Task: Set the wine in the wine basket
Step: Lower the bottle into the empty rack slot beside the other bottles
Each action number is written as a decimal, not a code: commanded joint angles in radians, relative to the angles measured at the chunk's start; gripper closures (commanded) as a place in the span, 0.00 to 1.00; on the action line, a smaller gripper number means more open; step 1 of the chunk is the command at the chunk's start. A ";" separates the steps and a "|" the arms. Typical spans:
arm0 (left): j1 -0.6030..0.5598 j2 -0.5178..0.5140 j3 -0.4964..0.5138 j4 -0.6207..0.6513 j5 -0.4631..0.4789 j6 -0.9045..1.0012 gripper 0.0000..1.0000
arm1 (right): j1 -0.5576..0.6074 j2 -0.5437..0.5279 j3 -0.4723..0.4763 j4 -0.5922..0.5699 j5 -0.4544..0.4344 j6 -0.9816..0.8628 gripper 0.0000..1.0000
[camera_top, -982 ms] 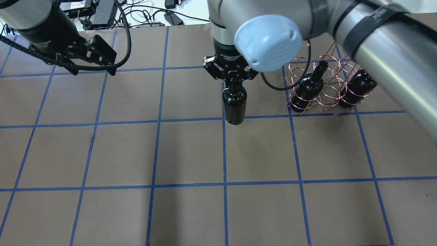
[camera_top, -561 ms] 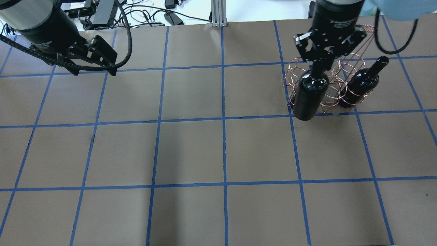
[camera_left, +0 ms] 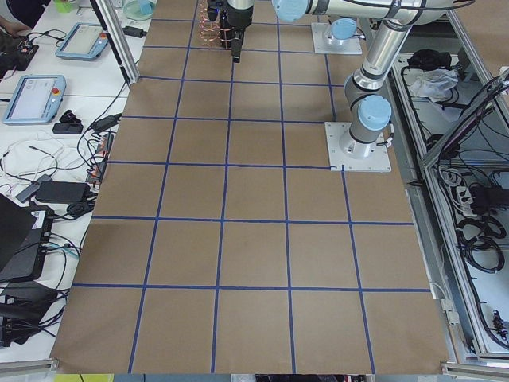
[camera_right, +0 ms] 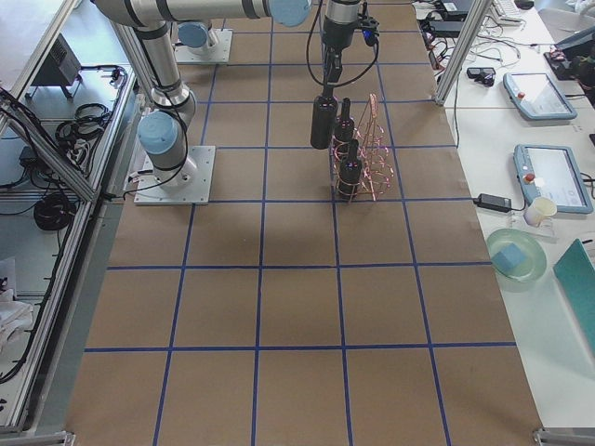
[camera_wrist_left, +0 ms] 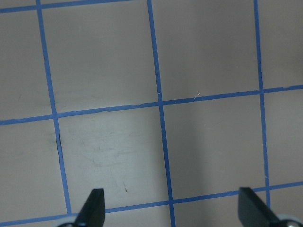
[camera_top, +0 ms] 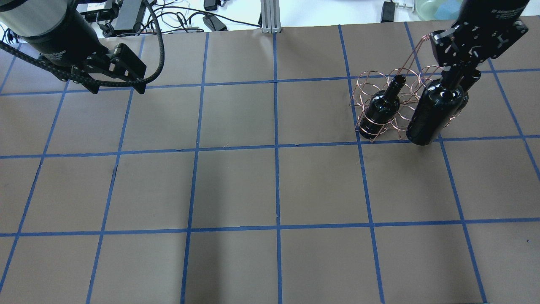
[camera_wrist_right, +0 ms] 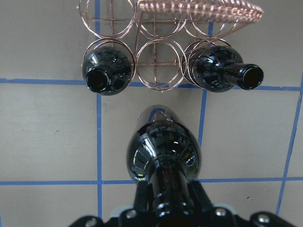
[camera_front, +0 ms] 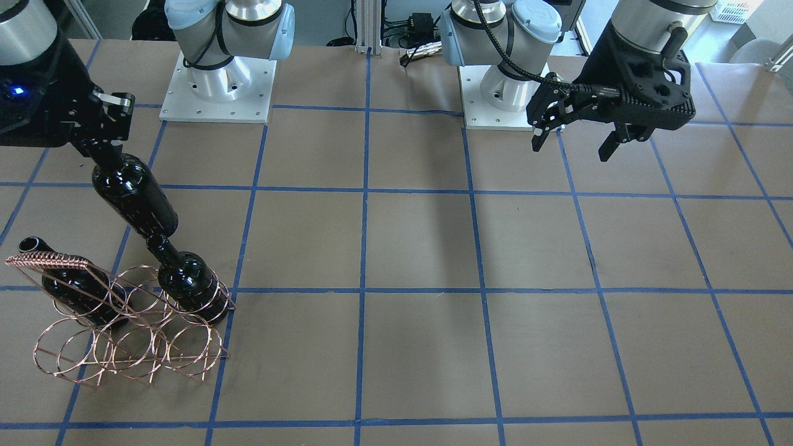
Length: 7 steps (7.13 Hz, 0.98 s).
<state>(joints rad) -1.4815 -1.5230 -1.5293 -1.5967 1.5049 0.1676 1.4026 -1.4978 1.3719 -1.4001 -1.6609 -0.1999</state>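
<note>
Hanging neck-up from the right end effector (camera_top: 459, 69), which is clamped on its neck, the wine (camera_top: 432, 114) is held clear of the desk (camera_top: 236, 185), just on the robot's side of the wine basket (camera_wrist_right: 203, 6) (opposite its middle ring). A second bottle (camera_wrist_right: 106, 71) and a third bottle (camera_wrist_right: 213, 71) stand in that row's end rings. The left end effector (camera_front: 571, 147), fingers apart, hovers well away.

The right claw (camera_top: 458, 71) grips a bottle (camera_top: 433, 113) by the neck. The bottle hangs just in front of the basket's middle ring, with a second bottle in the basket's (camera_top: 366, 82) right end. A third bottle (camera_top: 382, 107) stands in the basket's left end. The left claw (camera_top: 126, 69) hangs far left of the basket, above the worktop (camera_top: 236, 185).
</note>
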 commanded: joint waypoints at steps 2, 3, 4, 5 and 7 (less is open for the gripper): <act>-0.036 0.007 -0.003 0.000 0.009 -0.071 0.00 | -0.017 0.034 -0.001 -0.106 0.030 -0.007 1.00; -0.037 0.007 -0.005 0.000 0.009 -0.072 0.00 | -0.019 0.050 0.001 -0.141 0.030 -0.007 1.00; -0.037 0.012 -0.005 -0.002 0.011 -0.072 0.00 | -0.017 0.074 0.003 -0.170 0.032 -0.009 1.00; -0.039 0.014 -0.005 0.000 0.032 -0.072 0.00 | -0.017 0.086 0.006 -0.178 0.035 -0.007 1.00; -0.039 0.014 -0.006 0.000 0.032 -0.072 0.00 | -0.017 0.087 0.024 -0.177 0.052 -0.007 1.00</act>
<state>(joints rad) -1.5198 -1.5100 -1.5350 -1.5970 1.5345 0.0952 1.3851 -1.4140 1.3853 -1.5748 -1.6151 -0.2066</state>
